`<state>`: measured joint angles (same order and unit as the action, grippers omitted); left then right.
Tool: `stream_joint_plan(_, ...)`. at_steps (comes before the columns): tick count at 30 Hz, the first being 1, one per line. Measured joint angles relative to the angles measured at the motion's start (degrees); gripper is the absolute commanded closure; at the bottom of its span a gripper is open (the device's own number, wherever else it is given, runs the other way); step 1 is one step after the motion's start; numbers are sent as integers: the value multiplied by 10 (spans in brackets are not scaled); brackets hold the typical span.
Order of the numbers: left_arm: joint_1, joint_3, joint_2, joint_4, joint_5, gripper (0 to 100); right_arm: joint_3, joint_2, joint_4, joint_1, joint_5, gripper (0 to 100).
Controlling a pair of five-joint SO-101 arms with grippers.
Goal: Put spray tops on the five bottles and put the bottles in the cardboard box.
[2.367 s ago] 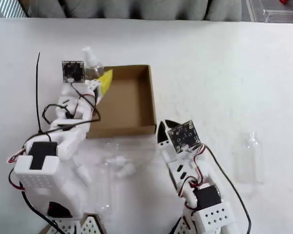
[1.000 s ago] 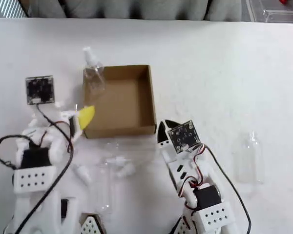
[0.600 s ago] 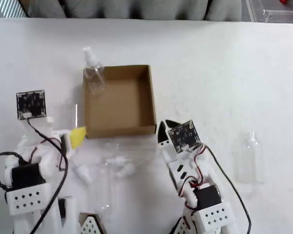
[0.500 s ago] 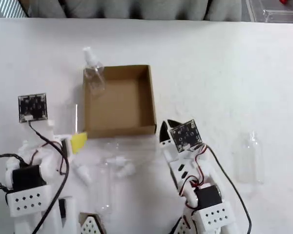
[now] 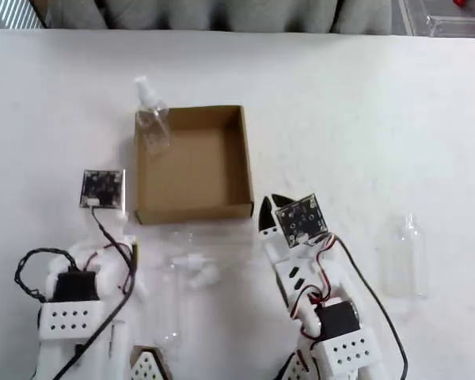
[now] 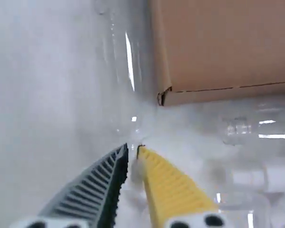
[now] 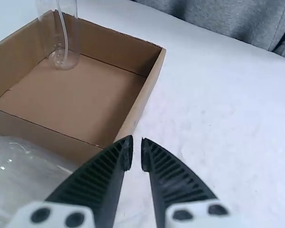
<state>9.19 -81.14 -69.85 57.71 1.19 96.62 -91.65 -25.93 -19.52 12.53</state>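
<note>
Bottle (image 5: 152,123) with spray top (image 5: 142,84) now stands in the far corner of the cardboard box (image 5: 194,210), left fingers (image 6: 167,190) pulled back to its front, closed like the right fingers (image 7: 104,180); four remain.

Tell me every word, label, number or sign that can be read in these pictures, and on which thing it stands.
No text can be read in any view.
cardboard box: plain brown walls, no print visible.
bottle in the box: clear, no label visible.
bottle on the table: clear, no label visible.
dark boards on the arms' wrists: any marks are too small to read.
</note>
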Motion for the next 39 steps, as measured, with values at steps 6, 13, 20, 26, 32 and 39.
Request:
stream_joint_plan(6, -22, -13, 0, -47, 0, 980, 0, 0, 0, 0, 0, 984)
stream_joint_plan(13, -67, -13, 0, -67, -52, 980, 0, 0, 0, 0, 0, 984)
stream_joint_plan(20, -90, -13, 0, -67, -69, 980, 0, 0, 0, 0, 0, 984)
stream_joint_plan(26, -91, -13, 0, -69, -69, 980, 0, 0, 0, 0, 0, 984)
stream_joint_plan(32, -91, -11, 68, -78, -71, 980, 0, 0, 0, 0, 0, 984)
stream_joint_plan(39, -91, 22, 245, -144, -71, 980, 0, 0, 0, 0, 0, 984)
